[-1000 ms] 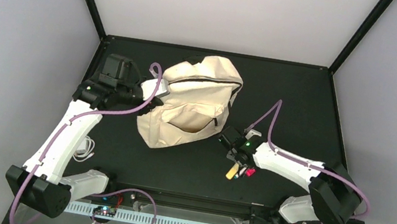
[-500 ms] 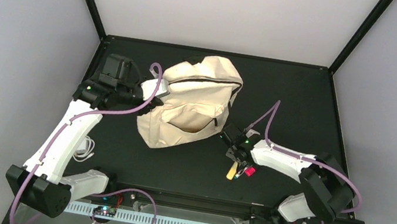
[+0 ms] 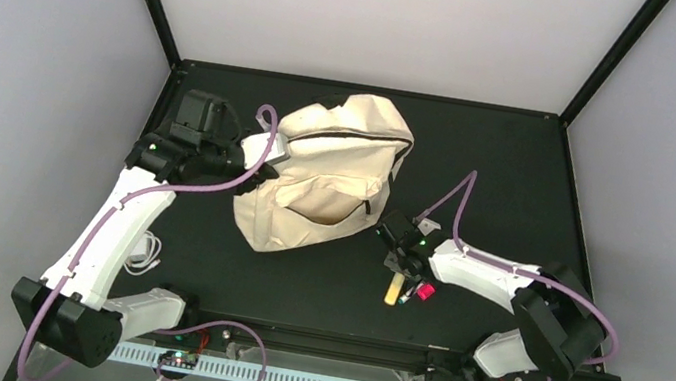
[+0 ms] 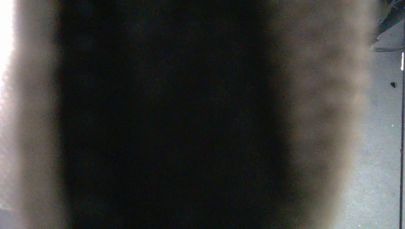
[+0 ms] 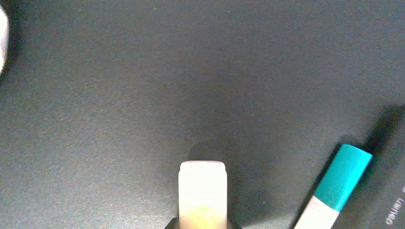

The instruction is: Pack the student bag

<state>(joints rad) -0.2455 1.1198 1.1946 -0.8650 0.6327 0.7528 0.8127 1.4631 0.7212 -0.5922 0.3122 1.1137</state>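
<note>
The student bag [image 3: 331, 174], cream-beige, lies in the middle of the black table with its front pocket gaping. My left gripper [image 3: 260, 167] is at the bag's left upper edge and looks shut on the fabric. In the left wrist view, blurred cream fabric [image 4: 315, 95] and a dark fold fill the lens and hide the fingers. My right gripper [image 3: 397, 263] is low over the table, right of the bag, shut on a pale yellow stick [image 3: 393, 291]. In the right wrist view the stick [image 5: 202, 188] juts up from between the jaws.
A white marker with a teal cap [image 5: 336, 188] lies just right of the stick, and a black item [image 5: 394, 191] lies beyond it. A pink-red object [image 3: 424, 290] sits beside the stick. A white cable [image 3: 142, 257] lies near the left arm.
My right gripper has shifted slightly left and turned. The yellow stick now points straight toward the near edge instead of slanting. The left arm and the bag have not moved.
</note>
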